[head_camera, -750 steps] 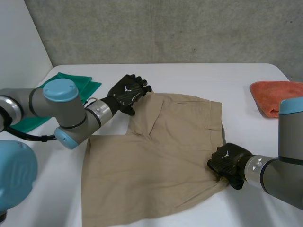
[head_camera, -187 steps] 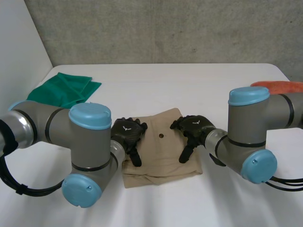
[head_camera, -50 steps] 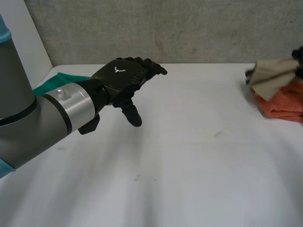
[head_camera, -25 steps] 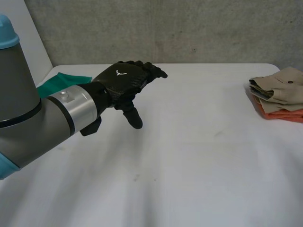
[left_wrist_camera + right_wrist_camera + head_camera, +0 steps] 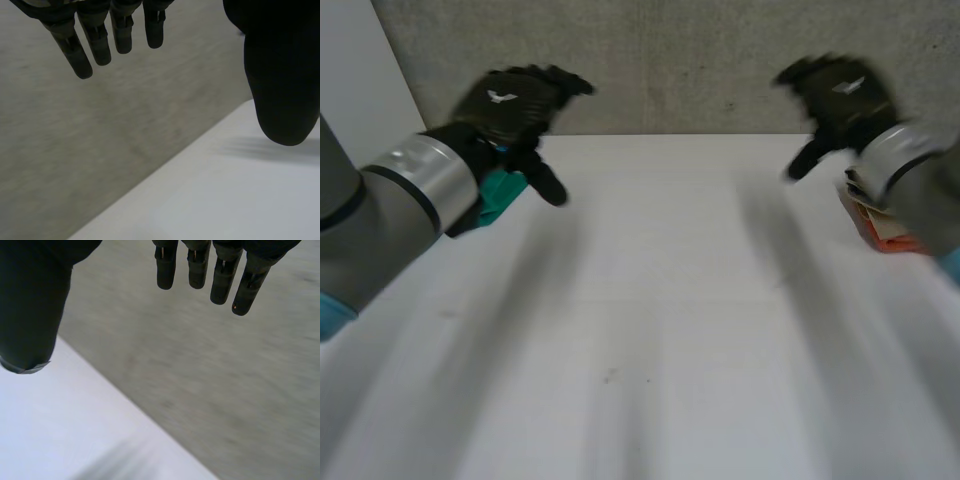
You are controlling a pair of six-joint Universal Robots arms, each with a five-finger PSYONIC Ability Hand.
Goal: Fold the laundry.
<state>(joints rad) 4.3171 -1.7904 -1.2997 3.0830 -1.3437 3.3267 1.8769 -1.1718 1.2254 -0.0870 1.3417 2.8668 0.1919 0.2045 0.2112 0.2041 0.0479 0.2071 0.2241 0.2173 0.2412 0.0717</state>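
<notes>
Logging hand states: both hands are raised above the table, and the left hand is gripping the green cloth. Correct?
No. The left hand and the right hand are raised, but the left wrist view shows the left hand's fingers straight, holding nothing. The green cloth lies on the table.

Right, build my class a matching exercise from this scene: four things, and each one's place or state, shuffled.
Things: A left hand; B right hand; C green cloth; D orange cloth.
Places: 1 right edge of the table; 2 open, raised by the green cloth; 3 left side of the table; 4 open, raised by the orange cloth.
Pairs: A-2, B-4, C-3, D-1.
</notes>
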